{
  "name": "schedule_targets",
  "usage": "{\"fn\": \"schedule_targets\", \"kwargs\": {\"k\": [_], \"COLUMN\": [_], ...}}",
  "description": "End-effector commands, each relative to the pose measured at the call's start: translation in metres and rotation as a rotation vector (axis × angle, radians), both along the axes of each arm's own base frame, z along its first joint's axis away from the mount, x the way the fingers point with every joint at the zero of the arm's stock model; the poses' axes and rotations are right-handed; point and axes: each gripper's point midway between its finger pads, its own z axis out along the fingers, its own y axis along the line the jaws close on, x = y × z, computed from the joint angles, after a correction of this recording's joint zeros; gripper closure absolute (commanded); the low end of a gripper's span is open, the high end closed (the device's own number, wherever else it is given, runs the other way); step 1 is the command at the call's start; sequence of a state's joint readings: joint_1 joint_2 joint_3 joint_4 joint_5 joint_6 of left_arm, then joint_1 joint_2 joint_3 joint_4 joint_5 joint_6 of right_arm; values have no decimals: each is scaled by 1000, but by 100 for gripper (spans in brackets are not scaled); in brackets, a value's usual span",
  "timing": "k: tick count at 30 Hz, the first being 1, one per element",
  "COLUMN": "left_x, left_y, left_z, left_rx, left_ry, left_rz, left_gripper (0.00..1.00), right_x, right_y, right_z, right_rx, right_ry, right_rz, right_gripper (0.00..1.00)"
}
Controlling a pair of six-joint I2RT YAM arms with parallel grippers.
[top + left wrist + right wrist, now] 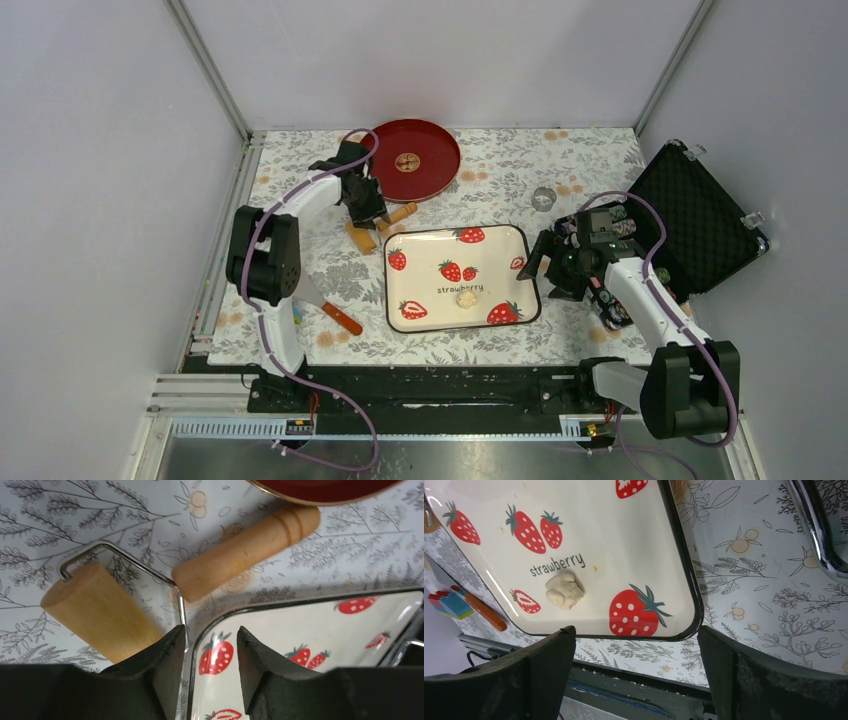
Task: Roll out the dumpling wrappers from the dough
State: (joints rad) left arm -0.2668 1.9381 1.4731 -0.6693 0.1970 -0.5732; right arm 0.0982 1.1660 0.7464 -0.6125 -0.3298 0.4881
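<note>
- The top view looks down from above and behind my arm bases, far off, taking in the whole counter (300,260).
- My left wrist view looks close past my left pincer (210,645); the rolling pin (100,610) lies just beyond it.
- My right wrist view looks low past my right pincer (636,645).
- All three views share the strawberry tray (495,262).
</note>
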Motion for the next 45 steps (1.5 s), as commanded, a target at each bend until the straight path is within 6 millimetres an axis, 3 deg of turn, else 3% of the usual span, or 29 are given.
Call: {"fn": "schedule_targets", "kwargs": {"k": [1, 6, 19, 23, 27, 30, 38, 45], "left_x": [25, 16, -2, -7, -9, -7, -1, -13], "left_y": [9, 18, 6, 8, 11, 17, 23, 35], "left_z": [2, -13, -50, -58, -57, -48, 13, 66], "left_rx": [68, 132, 164, 184, 202, 220, 171, 120], "left_ry": [-59, -21, 73, 103, 112, 88, -46, -160], "left_rz": [53, 77, 57, 60, 66, 79, 127, 160], "left_gripper": [60, 62, 70, 79, 100, 100, 100, 100], "right_x": [-4, -3, 1, 3, 5, 7, 10, 9], "right_y": [-7, -6, -8, -7, -5, -4, -5, -4], "right_z": [-7, -10, -8, -6, -3, 0, 13, 26], "right_rx": [-54, -55, -71, -68, -58, -53, -53, -48], "right_ry": [15, 36, 37, 34, 23, 17, -11, -39], "right_rz": [42, 57, 76, 82, 89, 89, 64, 70], "right_gripper": [1, 1, 1, 1, 1, 1, 1, 1]}}
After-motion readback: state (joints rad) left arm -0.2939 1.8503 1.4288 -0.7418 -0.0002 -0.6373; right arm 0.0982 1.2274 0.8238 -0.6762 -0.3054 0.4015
